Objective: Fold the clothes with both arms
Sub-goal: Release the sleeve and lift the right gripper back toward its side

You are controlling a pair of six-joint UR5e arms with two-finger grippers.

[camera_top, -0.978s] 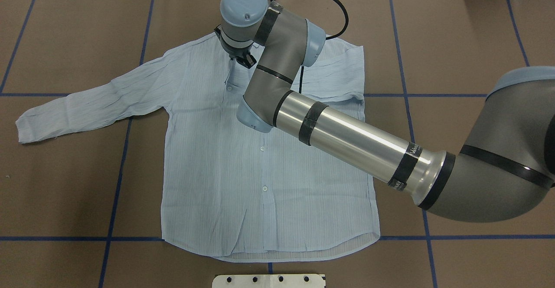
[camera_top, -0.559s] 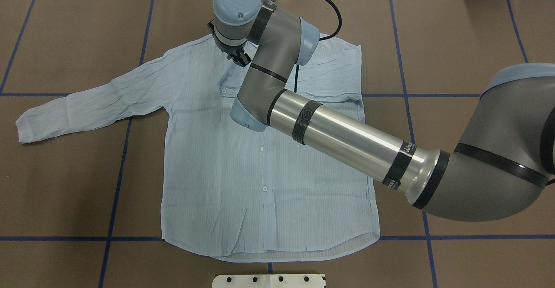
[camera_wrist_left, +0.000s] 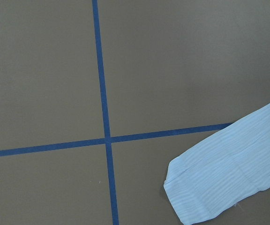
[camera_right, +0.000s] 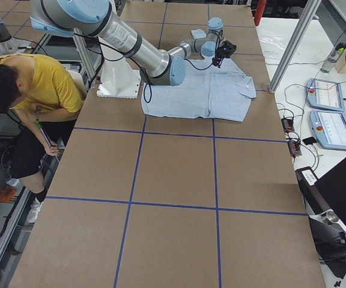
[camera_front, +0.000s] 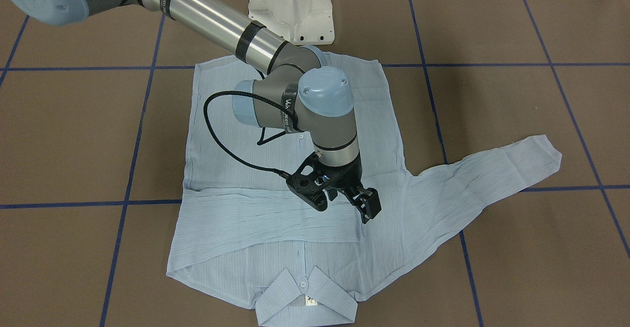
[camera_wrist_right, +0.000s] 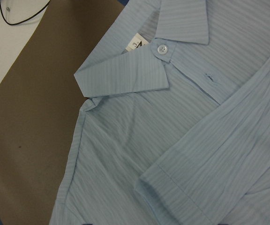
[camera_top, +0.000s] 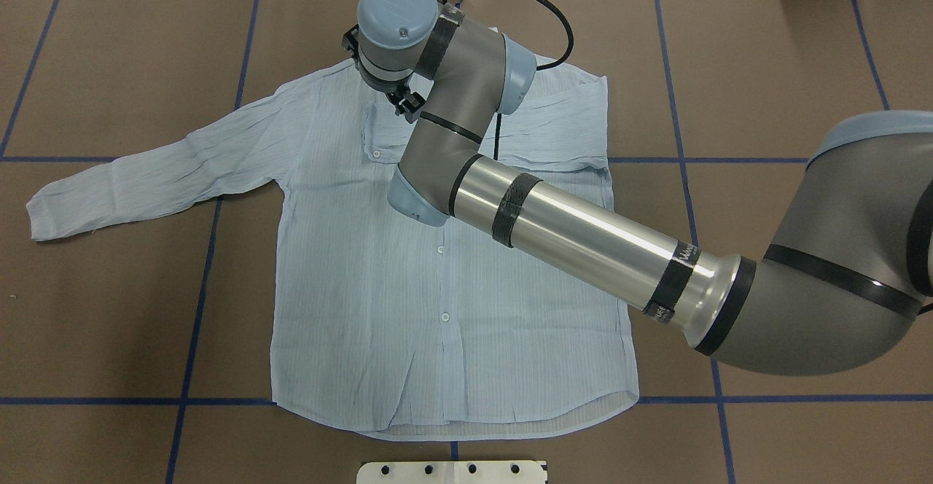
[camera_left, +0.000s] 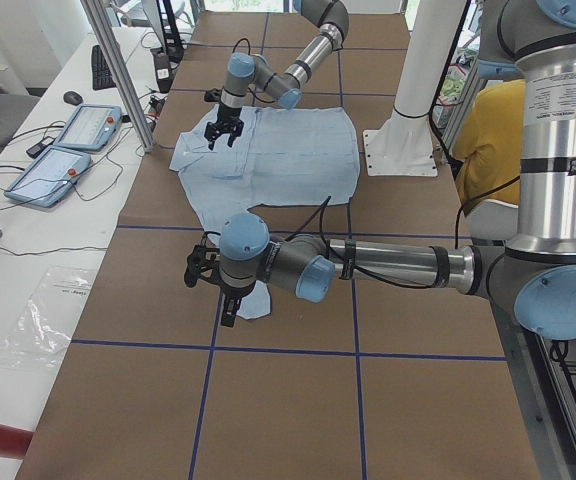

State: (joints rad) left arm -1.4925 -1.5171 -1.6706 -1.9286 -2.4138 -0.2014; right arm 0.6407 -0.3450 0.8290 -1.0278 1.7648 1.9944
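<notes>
Hem first: you see the shirt lying flat, buttoned side up, on the brown table just in front of the white pedestal, with its hem edge nearest the pedestal. Farther out from the pedestal, toward the robot's left, one sleeve stretches straight. The left gripper hangs over its cuff; you cannot tell how its fingers stand. Beyond that, the other sleeve lies folded across the chest. The right gripper hovers just above that sleeve's cuff end, fingers spread wide and empty. Farthest from the pedestal sits the collar with its white label.
</notes>
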